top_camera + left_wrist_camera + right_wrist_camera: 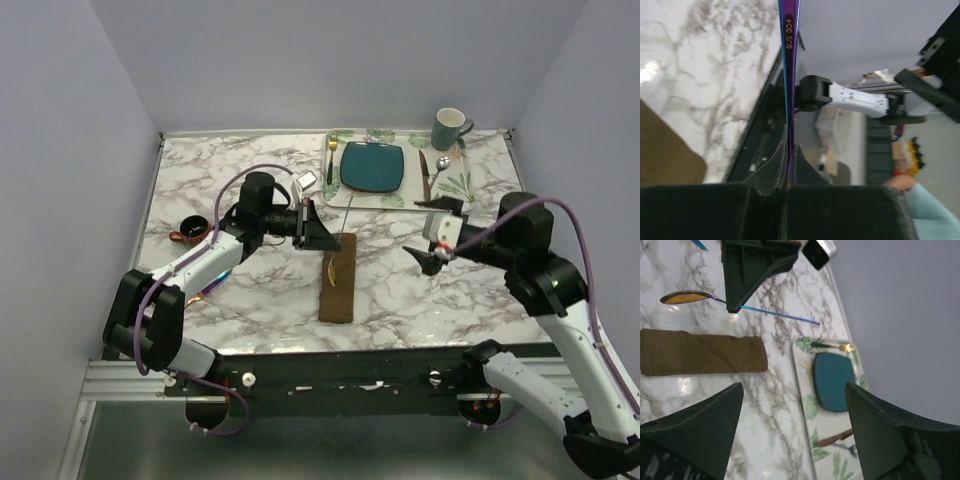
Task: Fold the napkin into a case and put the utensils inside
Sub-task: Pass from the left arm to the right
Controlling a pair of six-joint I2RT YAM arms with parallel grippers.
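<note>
Left gripper (325, 235) pinches the spoon (687, 297) by its handle, near the folded napkin (338, 285). Right gripper (432, 255) gapes wide, holding nothing.

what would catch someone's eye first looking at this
The left tool is shut on a rainbow-sheened spoon with a golden bowl, held over the folded brown napkin mid-table. The right tool hangs open to its right, and a teal plate sits on the far placemat.

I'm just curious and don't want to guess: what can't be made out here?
Spoon: left wrist view, far end cut off by the top edge.
Napkin fold opening: top view, too small to tell.
Another utensil: top view, mostly under the left arm.
</note>
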